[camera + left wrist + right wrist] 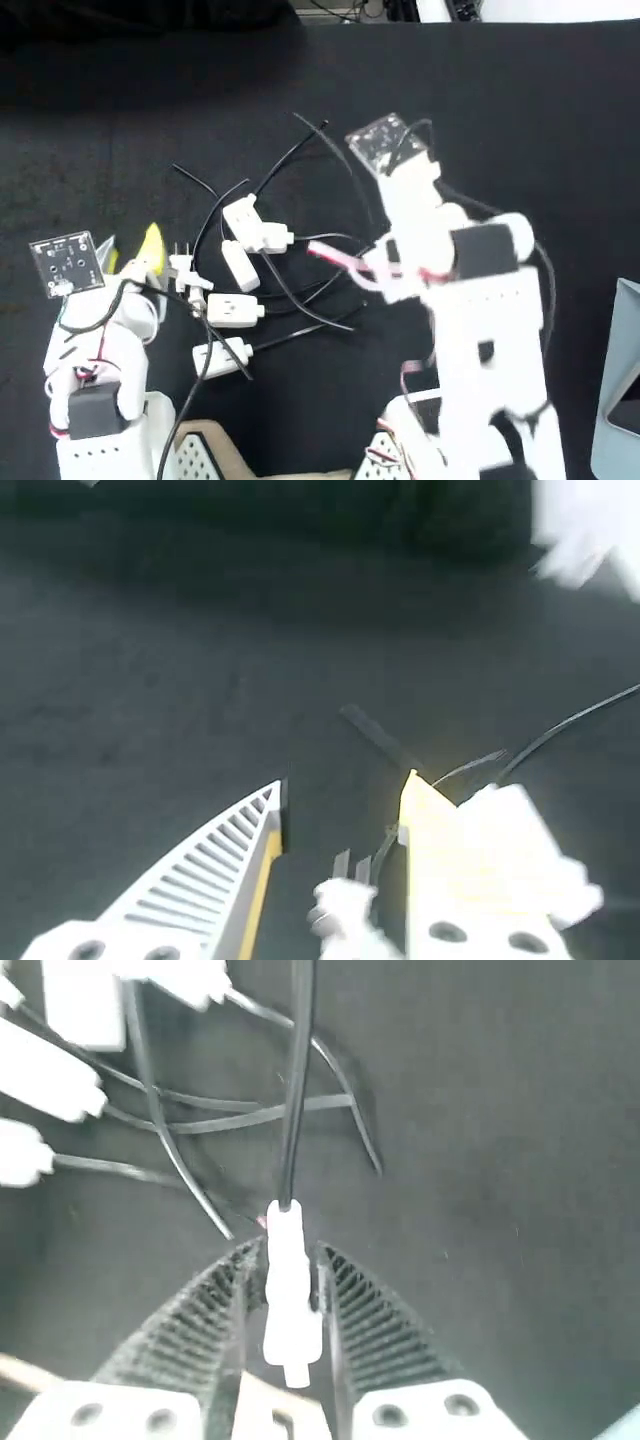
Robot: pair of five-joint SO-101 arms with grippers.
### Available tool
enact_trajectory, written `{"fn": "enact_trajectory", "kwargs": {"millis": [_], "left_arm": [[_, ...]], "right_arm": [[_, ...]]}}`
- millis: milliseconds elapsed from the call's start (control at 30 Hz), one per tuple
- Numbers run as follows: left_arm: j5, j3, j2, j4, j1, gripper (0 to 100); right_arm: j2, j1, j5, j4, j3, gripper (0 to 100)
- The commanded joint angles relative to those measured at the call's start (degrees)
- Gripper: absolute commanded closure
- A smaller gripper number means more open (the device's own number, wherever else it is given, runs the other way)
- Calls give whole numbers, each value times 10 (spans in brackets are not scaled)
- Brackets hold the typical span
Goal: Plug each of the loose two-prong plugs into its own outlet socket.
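Cords (285, 160) tangled over white sockets (233, 311), plug (290, 1325) pinched in right tool (287, 1255)

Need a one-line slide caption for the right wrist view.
Right end effector shut on a white plug, its black cord trailing across the black table.

A black counter (520, 120) is seen, on which several white outlet sockets (233, 310) are laid near the middle, with black cords (300, 150) tangled among them.
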Motion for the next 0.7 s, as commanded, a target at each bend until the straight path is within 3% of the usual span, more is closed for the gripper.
{"fn": "enact_trajectory", "kwargs": {"millis": [0,167,367,533,667], "left_arm": [[66,-32,-1,-83,64,801],[110,-34,-1,-148,102,802],[109,-31,-1,-148,168,804],[107,-31,-1,-147,211,802],[37,-34,-1,-133,260,801]], "right_arm": [[-110,-73,-55,-93,63,987],[-248,-130,-91,-251,214,987],[-397,-200,-131,-411,416,987],[-478,-253,-132,-463,505,987],[-487,-284,-128,-465,522,987]]}}
